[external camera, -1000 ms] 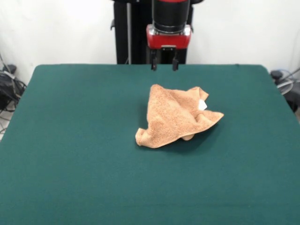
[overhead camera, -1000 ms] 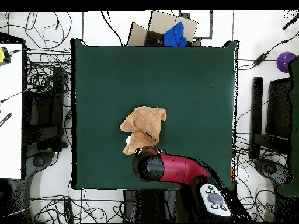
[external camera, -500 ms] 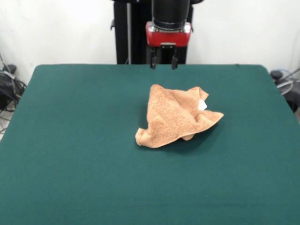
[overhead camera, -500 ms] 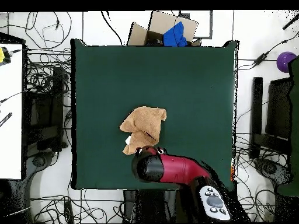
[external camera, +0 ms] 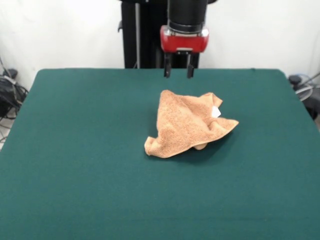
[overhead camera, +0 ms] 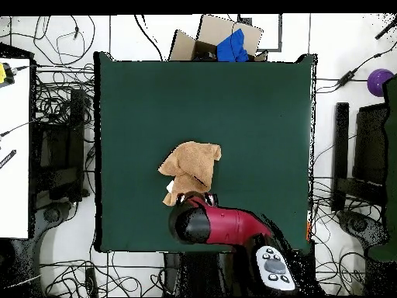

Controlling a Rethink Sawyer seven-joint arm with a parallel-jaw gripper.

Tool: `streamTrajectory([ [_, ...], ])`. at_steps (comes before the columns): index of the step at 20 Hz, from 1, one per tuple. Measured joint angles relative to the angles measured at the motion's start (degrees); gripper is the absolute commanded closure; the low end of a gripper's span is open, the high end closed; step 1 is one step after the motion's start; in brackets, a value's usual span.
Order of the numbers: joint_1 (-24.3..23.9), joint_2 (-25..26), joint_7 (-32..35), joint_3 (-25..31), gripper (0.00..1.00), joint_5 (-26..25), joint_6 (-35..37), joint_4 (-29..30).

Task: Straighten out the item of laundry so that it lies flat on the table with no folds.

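Towel sat crumpled (tag up) mid-counter; the hand hovered behind it, fingers apart, holding nothing.

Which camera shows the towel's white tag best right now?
The front view: the white tag shows clearly on the crumpled hand towel. The overhead view shows it only as a small white spot at the towel's edge, beside the arm.
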Motion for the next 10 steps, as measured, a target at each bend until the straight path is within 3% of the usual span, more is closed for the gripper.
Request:
streamTrajectory([
  [10,2.5,0.9,0.0,-2.5,0.00,0.0,-5.2,-0.1],
])
